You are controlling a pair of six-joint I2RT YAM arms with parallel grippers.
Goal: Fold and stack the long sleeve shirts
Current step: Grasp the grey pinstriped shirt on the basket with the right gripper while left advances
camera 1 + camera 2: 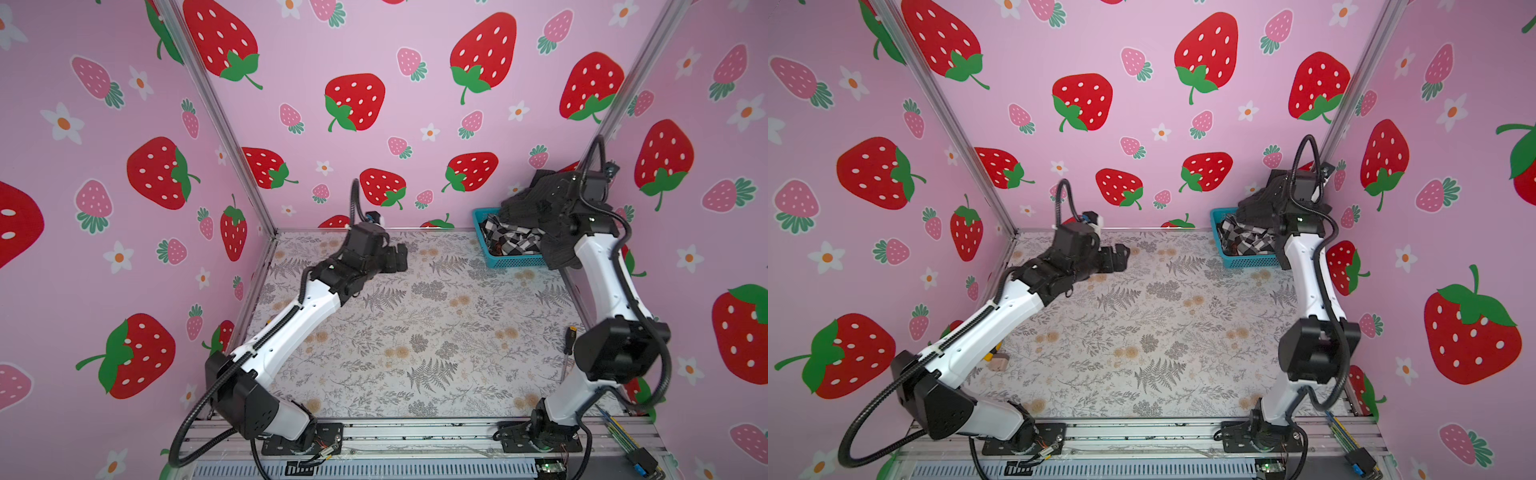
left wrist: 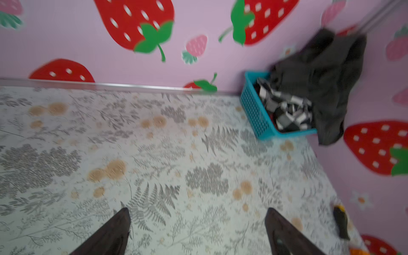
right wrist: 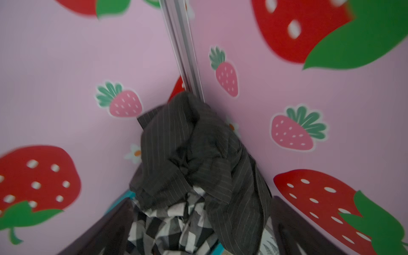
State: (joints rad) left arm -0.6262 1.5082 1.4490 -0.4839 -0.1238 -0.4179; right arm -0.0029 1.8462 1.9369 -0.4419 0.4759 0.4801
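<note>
Both top views give you bright, even, diffuse light. Bench [image 1: 415, 332] carries only soft shadows, no glare. Wide lens bows wall posts [image 1: 220, 116] outward toward frame edges. Your left wrist view is smeared by motion blur: basket [image 2: 254, 110] mesh soft, fern print streaked. Right wrist view: pinstriped shirt [image 3: 198, 154] fairly sharp at centre, strawberry print [image 3: 37, 181] blurred and stretched at edges.

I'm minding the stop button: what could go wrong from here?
1. The pinstriped shirt lies heaped on the checked shirt in the blue basket; the right gripper, fingers open at the pile, might lift both.
2. The pinstriped shirt drapes over the basket's rim, so pulling could drag or tip it.
</note>
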